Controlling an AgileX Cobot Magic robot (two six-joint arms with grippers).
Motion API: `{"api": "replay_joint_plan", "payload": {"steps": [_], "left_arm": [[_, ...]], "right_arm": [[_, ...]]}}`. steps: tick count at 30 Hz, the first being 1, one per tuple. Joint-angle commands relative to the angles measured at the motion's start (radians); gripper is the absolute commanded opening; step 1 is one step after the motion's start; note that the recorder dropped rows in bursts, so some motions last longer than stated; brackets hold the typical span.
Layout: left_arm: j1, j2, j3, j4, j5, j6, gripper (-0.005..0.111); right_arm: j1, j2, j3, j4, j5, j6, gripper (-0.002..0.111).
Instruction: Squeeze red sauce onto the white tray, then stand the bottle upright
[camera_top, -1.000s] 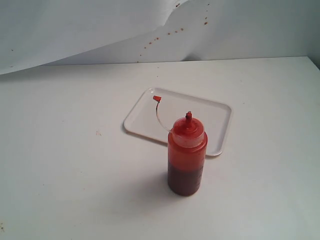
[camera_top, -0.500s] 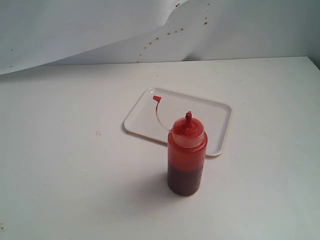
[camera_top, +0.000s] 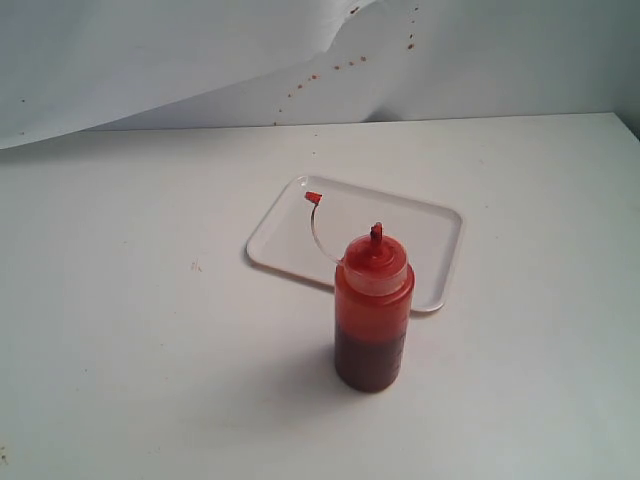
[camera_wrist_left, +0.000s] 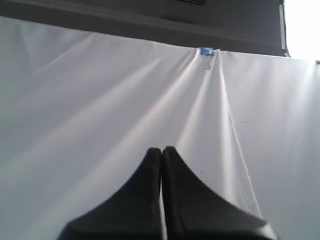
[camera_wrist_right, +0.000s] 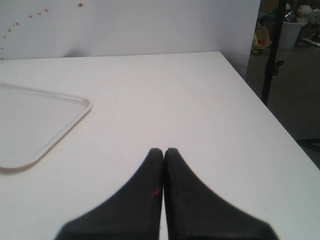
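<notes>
The bottle (camera_top: 373, 315) is standing upright on the table (camera_top: 130, 300), just beside the tray (camera_top: 420, 225). L gripper (camera_wrist_left: 161, 150) & R gripper (camera_wrist_right: 163, 150) are both sitting pinched together, holding nothing.

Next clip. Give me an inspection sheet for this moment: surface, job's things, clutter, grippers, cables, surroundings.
Surface: white table, one faint mark.
Job's things: bottle upright on the table, nearer the exterior camera than the tray; red sauce inside; cap off, held up on its tether. No drops seen on the tray.
Clutter: nothing seen.
Grippers: left gripper shut, empty; right gripper shut, empty, above the table.
Cables: nothing seen.
Surroundings: white paper backdrop with reddish specks; dark stand beyond the table.
</notes>
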Motion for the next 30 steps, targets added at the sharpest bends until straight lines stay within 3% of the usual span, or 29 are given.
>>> {"api": "replay_joint_plan", "payload": {"steps": [1, 4, 7, 10, 14, 22, 30], "left_arm": [[0.003, 0.314, -0.028, 0.023, -0.229, -0.019, 0.0], [0.003, 0.611, -0.135, -0.009, -0.3, -0.019, 0.0], [0.003, 0.933, -0.28, 0.104, -0.338, -0.049, 0.0], [0.003, 1.21, -0.405, 0.311, -0.343, -0.145, 0.0], [0.003, 1.532, -0.547, 0.617, -0.442, -0.155, 0.0], [0.003, 1.889, -0.735, 1.071, -0.478, -0.157, 0.0], [0.001, 1.967, -0.735, 1.132, -0.478, -0.157, 0.001]], "right_arm": [[0.0, -0.003, 0.004, 0.006, 0.0, 0.002, 0.0], [0.0, -0.003, 0.004, 0.006, 0.0, 0.002, 0.0], [0.0, -0.003, 0.004, 0.006, 0.0, 0.002, 0.0], [0.0, -0.003, 0.004, 0.006, 0.0, 0.002, 0.0], [0.0, -0.003, 0.004, 0.006, 0.0, 0.002, 0.0], [0.0, -0.003, 0.004, 0.006, 0.0, 0.002, 0.0], [0.0, -0.003, 0.004, 0.006, 0.0, 0.002, 0.0]]}}
